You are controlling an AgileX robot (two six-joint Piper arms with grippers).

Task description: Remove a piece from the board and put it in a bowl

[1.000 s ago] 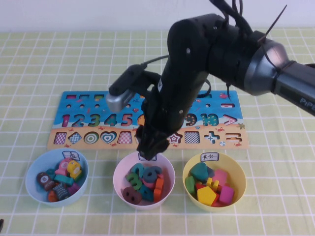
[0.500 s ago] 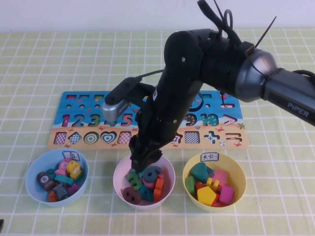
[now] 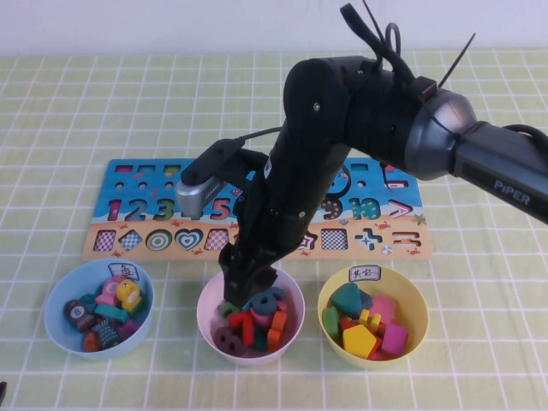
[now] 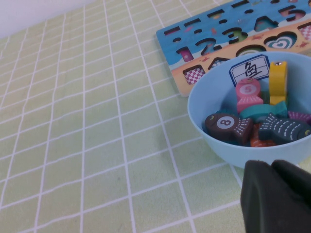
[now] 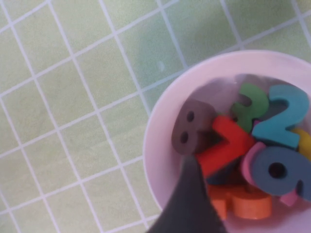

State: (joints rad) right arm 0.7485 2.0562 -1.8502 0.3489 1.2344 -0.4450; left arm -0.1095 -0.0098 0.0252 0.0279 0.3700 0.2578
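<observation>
The red numeral 7 (image 3: 243, 326) lies loose among other numerals in the pale pink bowl (image 3: 205, 301). It also shows in the right wrist view (image 5: 224, 144), resting on the pile in the bowl (image 5: 160, 121). My right gripper (image 3: 249, 279) hangs just above the bowl, open and empty; one dark finger (image 5: 190, 199) shows beside the 7, not touching it. The blue and tan board (image 3: 137, 184) lies behind the bowls, partly hidden by the right arm. My left gripper (image 4: 278, 196) is shut and empty, low beside the light blue bowl (image 4: 209, 104).
A light blue bowl (image 3: 62, 291) with fish pieces stands left of the pink bowl. A yellow bowl (image 3: 417, 301) with shape pieces stands on its right. The right arm reaches over the board's middle. Green checked cloth covers the table.
My right gripper came down from the board's front edge to the pink bowl and opened. The red 7 now lies in the bowl.
</observation>
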